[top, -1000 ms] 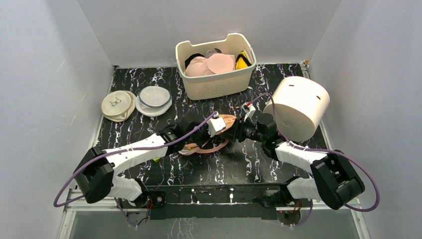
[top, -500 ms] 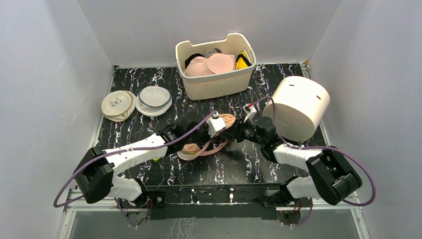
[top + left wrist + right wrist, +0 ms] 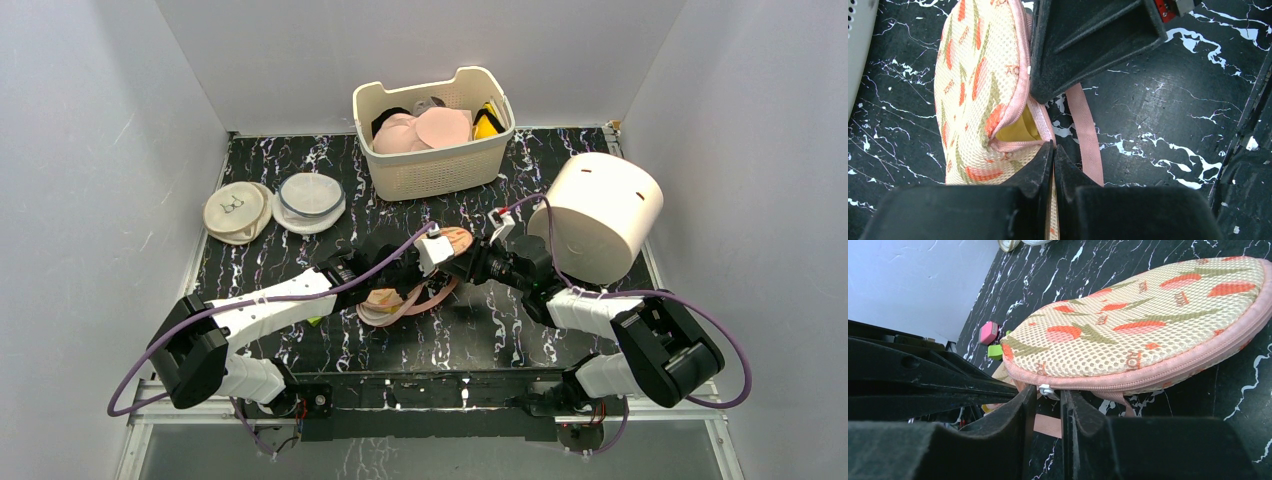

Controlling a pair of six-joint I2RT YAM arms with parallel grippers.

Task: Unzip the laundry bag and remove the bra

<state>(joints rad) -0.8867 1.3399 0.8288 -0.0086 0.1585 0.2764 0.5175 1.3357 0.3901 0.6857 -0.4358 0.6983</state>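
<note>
The laundry bag [image 3: 456, 239], peach mesh with tulip print and pink edging, lies mid-table between both grippers. My left gripper [image 3: 1053, 146] is shut on the bag's [image 3: 973, 75] pink zip edge. The zip gapes a little there, and mustard-yellow bra fabric [image 3: 1018, 131] shows inside. The bag's pink loop [image 3: 1085, 130] lies on the table beside it. My right gripper [image 3: 1049, 392] is narrowly open under the bag's [image 3: 1148, 325] rim, with the small white zipper pull [image 3: 1046, 390] between its fingertips. In the top view the two grippers meet at the bag, left gripper [image 3: 440, 268] and right gripper [image 3: 466, 262].
A cream slotted basket [image 3: 430, 170] with pale pink cups [image 3: 420, 130] stands at the back. A large white cylinder [image 3: 600, 215] lies at the right. Two round mesh discs [image 3: 235, 210] [image 3: 310, 195] sit at the back left. Small pink [image 3: 989, 332] and green [image 3: 995, 351] blocks lie near the left arm.
My right gripper has nearly closed on the bag's edge. The left arm has stayed nearly still, holding the bag.
</note>
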